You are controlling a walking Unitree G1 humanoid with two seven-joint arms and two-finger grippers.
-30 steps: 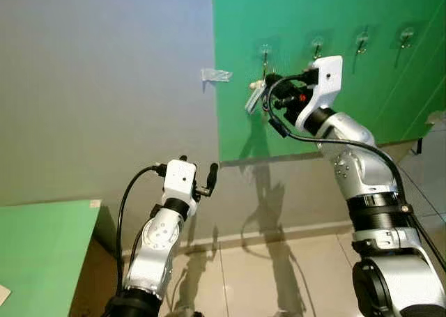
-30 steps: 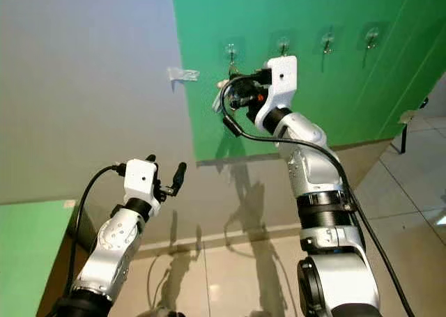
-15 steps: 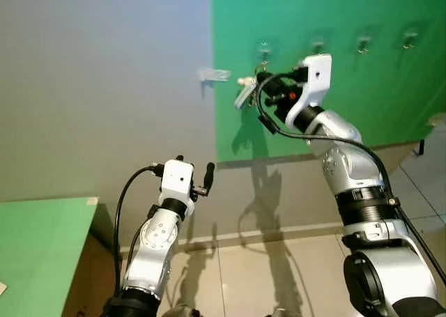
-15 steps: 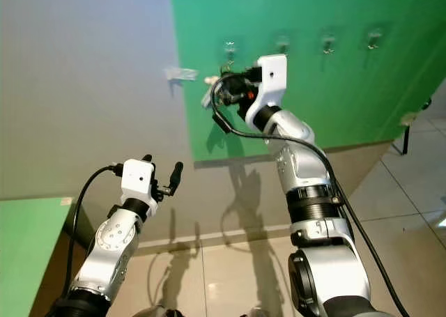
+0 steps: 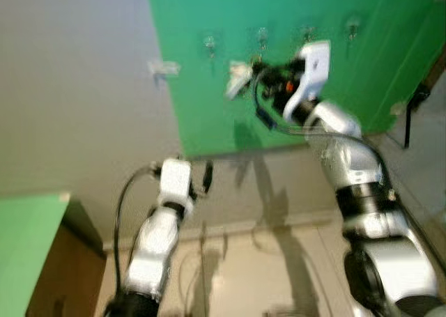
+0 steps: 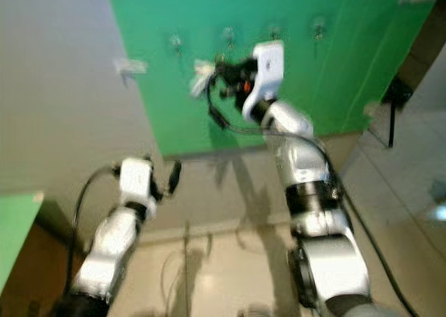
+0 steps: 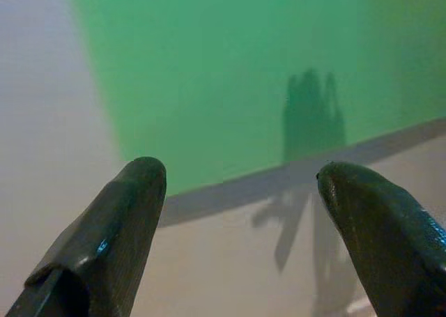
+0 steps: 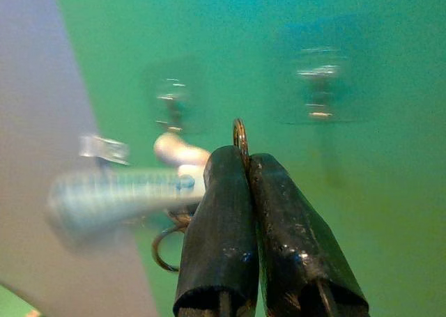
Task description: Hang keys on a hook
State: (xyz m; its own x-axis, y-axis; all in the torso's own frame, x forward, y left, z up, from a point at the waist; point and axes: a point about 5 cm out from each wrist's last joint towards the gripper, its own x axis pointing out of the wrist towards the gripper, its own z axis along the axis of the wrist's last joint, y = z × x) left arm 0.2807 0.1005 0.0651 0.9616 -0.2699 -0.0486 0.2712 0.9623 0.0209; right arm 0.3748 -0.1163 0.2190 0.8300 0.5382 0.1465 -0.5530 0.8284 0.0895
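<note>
The keys point(image 8: 125, 198) are a small bunch on thin metal rings: one pale silvery key sticks out sideways, blurred, a second pale piece sits behind it, one brass-coloured ring point(image 8: 240, 137) stands up above the fingertips and another loop hangs below. The right claw point(image 8: 247, 165) has its two black fingers pressed together on that upper ring, so the bunch dangles off to one side of the tips. In the head views the keys point(image 5: 237, 79) show as a whitish smear held up against the green wall panel point(image 5: 306, 108), just below its row of hooks.

Four hooks point(image 5: 262, 35) sit in a line high on the green panel. Taking the second hook from the panel's grey edge as the mark, the keys hang just below it and slightly toward the grey wall; the first hook point(image 5: 210, 44) is further that way, and the other two lie beyond the right arm's white wrist housing. The pictures are too blurred to tell if the ring touches any hook.

The right arm is raised and bent at the elbow, its forearm reaching up and across so the right claw point(image 5: 252, 72) points at the panel. The left claw point(image 7: 240, 184) is held low, well below the hooks, fingers spread wide and holding nothing, facing the lower edge of the green panel. A small strip of clear tape is stuck across the panel's edge onto the grey wall point(image 5: 77, 108).
</note>
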